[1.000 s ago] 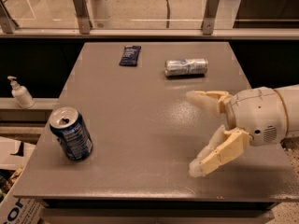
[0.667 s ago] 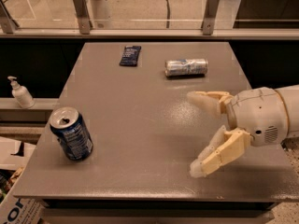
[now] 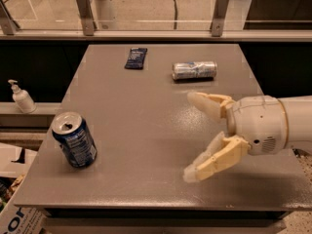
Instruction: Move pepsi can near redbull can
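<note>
The pepsi can (image 3: 74,139) is dark blue with a silver top and stands upright near the table's front left corner. The redbull can (image 3: 194,70) is slim and silver with blue patches; it lies on its side at the back, right of centre. My gripper (image 3: 191,135) comes in from the right over the table's front right part, open and empty, its cream fingers (image 3: 214,159) spread wide. It is well to the right of the pepsi can and in front of the redbull can.
A flat dark blue packet (image 3: 136,58) lies at the back of the grey table (image 3: 141,106). A white pump bottle (image 3: 21,97) stands on a ledge to the left. A glass railing runs behind the table. Cardboard boxes (image 3: 14,213) sit at the lower left.
</note>
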Controlling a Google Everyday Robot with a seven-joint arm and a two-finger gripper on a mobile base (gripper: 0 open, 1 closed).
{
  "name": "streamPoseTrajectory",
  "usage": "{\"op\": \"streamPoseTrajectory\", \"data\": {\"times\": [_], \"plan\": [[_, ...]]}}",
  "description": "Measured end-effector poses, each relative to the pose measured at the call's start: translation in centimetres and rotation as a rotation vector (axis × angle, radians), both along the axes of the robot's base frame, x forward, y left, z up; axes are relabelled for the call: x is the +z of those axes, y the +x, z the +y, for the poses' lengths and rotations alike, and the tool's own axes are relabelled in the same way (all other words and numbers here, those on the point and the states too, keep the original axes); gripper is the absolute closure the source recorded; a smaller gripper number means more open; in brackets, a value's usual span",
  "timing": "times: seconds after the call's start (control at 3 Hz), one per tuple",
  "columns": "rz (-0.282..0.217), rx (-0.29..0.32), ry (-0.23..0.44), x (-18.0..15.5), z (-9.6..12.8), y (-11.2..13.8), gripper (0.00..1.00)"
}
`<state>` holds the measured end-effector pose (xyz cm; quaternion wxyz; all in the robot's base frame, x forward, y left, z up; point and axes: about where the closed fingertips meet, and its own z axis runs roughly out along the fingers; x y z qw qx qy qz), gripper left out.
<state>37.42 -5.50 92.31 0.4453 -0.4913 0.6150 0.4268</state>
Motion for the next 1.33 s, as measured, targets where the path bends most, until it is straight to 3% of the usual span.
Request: {"op": "streamPoseTrajectory", "data": {"times": [0.33,0.67,1.0,1.33], "plan": [[-0.049,-0.029,0.087,0.1,3.0,0.4,0.00],[-0.099,-0.006,0.125,-0.6,10.4,-0.2,0.00],[-0.099,-0.005,0.125,-0.6,10.4,-0.2,0.00],[-0.132,-0.005,0.107,-0.6,10.5,-0.1,0.00]]}}
